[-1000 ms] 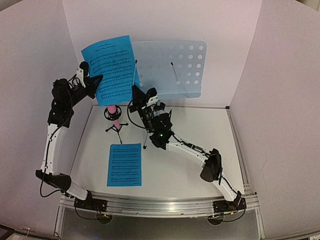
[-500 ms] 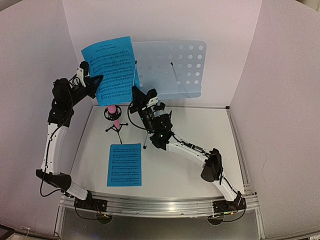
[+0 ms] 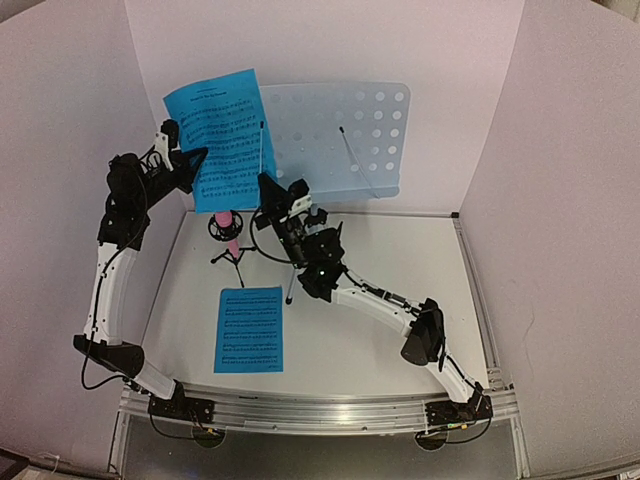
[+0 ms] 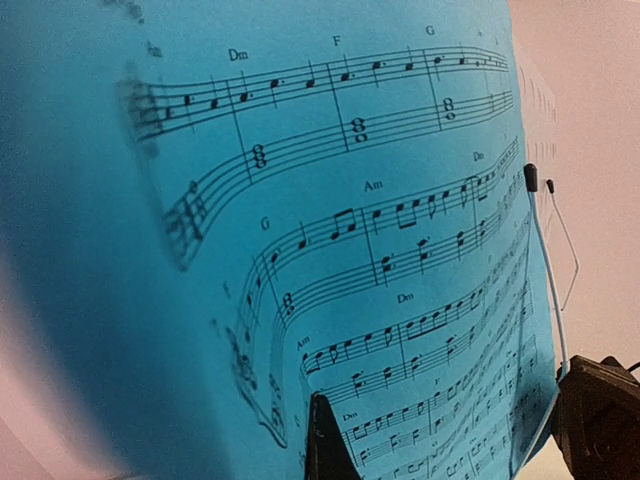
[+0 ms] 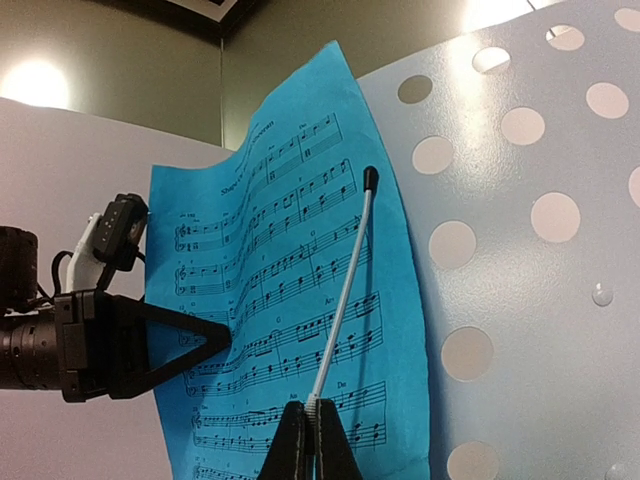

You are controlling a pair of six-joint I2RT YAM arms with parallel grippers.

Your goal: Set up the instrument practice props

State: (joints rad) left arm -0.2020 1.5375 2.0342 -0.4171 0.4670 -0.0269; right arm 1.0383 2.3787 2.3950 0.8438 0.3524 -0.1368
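Standing at the far wall, desk (image 3: 340, 135): pale blue-grey, perforated, upright, carried on a silver tripod (image 3: 290, 285) of which only one leg shows below the right arm. Raised sheet (image 3: 215, 135): bright blue, printed with staves, held upright over the desk's left part, its left half overhanging the desk edge. Left gripper (image 3: 195, 158): jaws clamped on the left edge of this sheet at mid-height; in the left wrist view one finger (image 4: 325, 440) shows in front of the paper, the other hidden behind it. Wire (image 3: 262, 150): white page retainer with a black tip, rising in front of the raised sheet's right part; whether it touches the paper cannot be told. Right gripper (image 3: 264, 182): jaws pressed together on the wire's lower end, just above the desk's bottom edge. Other wire (image 3: 355, 160): slanting across the desk's right half. Second sheet (image 3: 248, 328): same blue, lying flat on the table (image 3: 400, 260), near and left of centre. Microphone (image 3: 228, 235): pink, on a small black stand, between the flat sheet and the desk.
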